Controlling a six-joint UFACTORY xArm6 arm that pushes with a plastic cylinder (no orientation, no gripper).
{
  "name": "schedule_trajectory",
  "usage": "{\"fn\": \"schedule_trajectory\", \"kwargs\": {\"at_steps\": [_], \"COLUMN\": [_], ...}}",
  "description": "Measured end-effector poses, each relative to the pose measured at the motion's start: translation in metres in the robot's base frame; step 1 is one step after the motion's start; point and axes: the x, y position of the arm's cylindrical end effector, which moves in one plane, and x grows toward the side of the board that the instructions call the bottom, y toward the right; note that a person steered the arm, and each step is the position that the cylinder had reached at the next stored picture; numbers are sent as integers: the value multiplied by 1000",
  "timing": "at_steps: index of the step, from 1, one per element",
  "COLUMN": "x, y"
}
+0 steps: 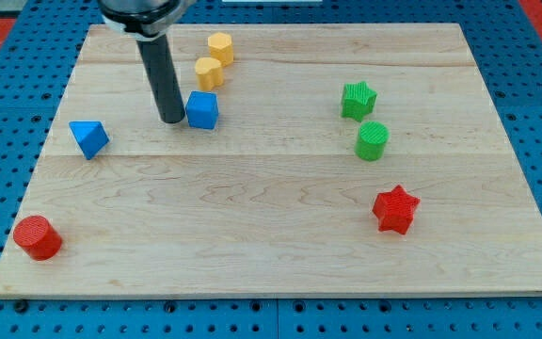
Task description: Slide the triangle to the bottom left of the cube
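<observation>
resting just left of the blue cube [202, 110], my tip [172, 120], a bare rod tool holding nothing, is sitting well right of the blue triangle [88, 137], which is lying left of the cube, needing a nudge lower.

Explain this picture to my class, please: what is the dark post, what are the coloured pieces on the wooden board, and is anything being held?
There is one picture, from one camera looking down at a slant on a wooden board; where the camera is mounted is not on record. The dark post is a rod on a robot arm. It has no gripper, so nothing is held; it only pushes. My tip rests on the board just to the view's left of the blue cube. Further left lies the blue triangle, apart from both. Above the cube are two yellow blocks. At the view's right are a green star, a green cylinder and a red star. A red cylinder sits at bottom left.
</observation>
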Motion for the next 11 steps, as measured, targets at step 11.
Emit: {"fn": "schedule_trajectory", "kwargs": {"at_steps": [11], "x": [97], "y": [-13]}}
